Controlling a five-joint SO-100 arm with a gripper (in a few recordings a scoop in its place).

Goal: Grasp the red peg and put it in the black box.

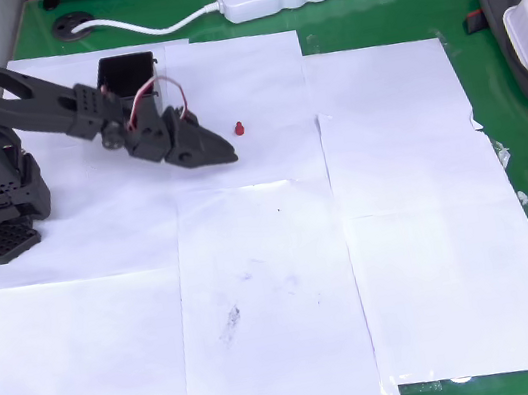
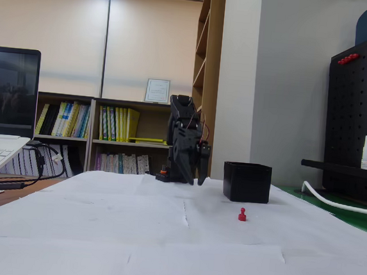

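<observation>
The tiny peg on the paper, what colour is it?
Red; the red peg shows best in the fixed view.

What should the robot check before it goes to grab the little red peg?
1. Red peg easy to see, standing on the white paper: ok.
2. Nothing lying between the gripper and the peg: ok.
3. Gripper holding nothing: ok, its tip is bare in the overhead view.
4. Fingers open wide enough for the peg: cannot tell, they look close together from above.
5. Black box upright, with its open top free: ok. In the overhead view the arm covers part of it.
6. Fingers lined up with the peg: not ok, the tip sits beside it, a little to the left and lower in the overhead view.
</observation>
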